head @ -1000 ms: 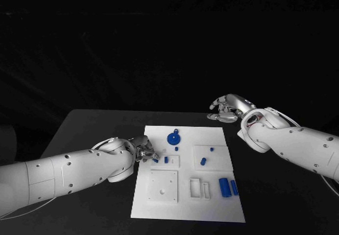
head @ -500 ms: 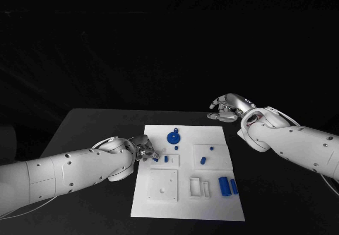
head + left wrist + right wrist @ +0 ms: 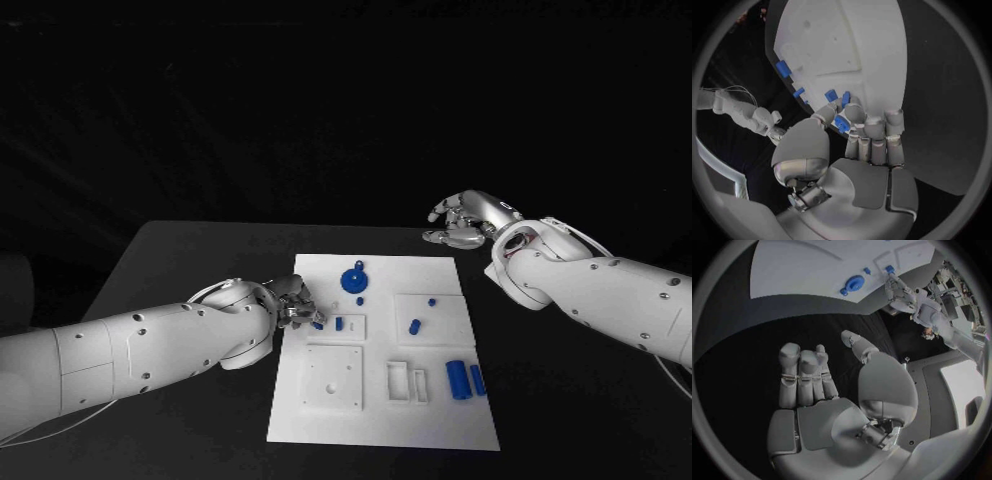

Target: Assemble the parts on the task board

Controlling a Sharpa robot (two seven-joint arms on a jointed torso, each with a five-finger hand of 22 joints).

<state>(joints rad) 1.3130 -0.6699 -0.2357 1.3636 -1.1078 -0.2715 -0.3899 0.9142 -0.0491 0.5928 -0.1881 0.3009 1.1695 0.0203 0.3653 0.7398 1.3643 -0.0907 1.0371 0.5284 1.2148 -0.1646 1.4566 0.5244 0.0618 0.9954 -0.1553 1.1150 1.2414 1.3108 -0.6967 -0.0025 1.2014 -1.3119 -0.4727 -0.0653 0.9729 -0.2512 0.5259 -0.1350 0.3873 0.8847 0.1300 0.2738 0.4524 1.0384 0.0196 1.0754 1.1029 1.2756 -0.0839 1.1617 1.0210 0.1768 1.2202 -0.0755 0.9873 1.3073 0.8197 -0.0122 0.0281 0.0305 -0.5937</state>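
Pinching a small blue plastic part (image 3: pixel 841 123), the left hand (image 3: pixel 293 304) hovers at the white task board (image 3: pixel 433 420) edge.
Nothing shifts in the last second; right hand (image 3: pixel 469 220) waits empty, fingers loosely apart, over the black counter (image 3: pixel 188 260) — insertion pending.

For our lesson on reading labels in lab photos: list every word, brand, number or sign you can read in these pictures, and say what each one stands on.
None can be read.
The task board is plain white, with no print showing.
The blue parts carry no visible marks.
The left hand, pinching a small blue part, and the right hand show no lettering.
The black table shows no writing.
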